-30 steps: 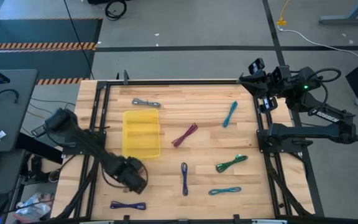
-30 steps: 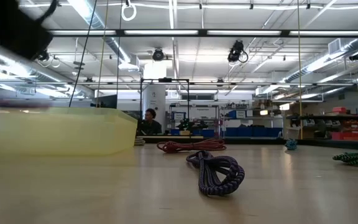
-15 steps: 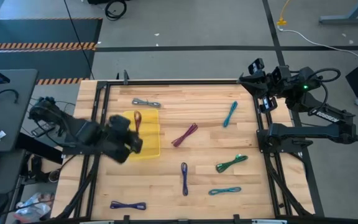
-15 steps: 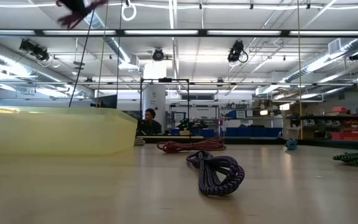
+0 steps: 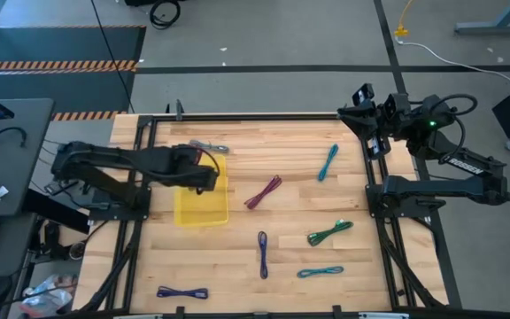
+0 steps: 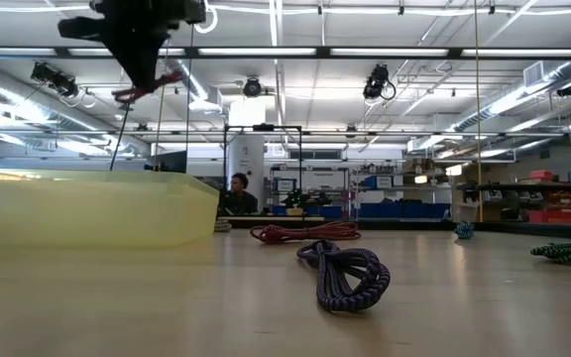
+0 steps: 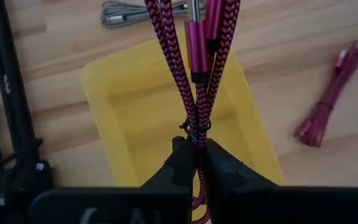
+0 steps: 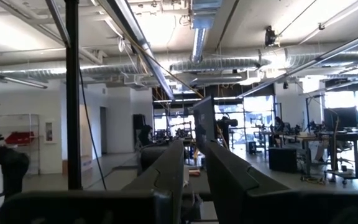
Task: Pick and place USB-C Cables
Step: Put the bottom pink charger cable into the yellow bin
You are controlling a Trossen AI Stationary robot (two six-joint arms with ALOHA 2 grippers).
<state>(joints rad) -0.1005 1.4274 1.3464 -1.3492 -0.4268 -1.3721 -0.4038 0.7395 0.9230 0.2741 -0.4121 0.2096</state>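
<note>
The left gripper [image 7: 191, 163] is clamped on a maroon cable bundle [image 7: 194, 68], which hangs between its fingers above the yellow tray [image 7: 114, 134]. The right gripper [image 5: 367, 120], raised at the table's far right corner, holds nothing; its fingers are slightly parted.

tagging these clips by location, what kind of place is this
Most likely a robotics lab or workshop in an open industrial hall. The low view shows exposed ceiling ducts and strip lights over rows of workbenches, and the wooden table stands on a concrete floor.
</note>
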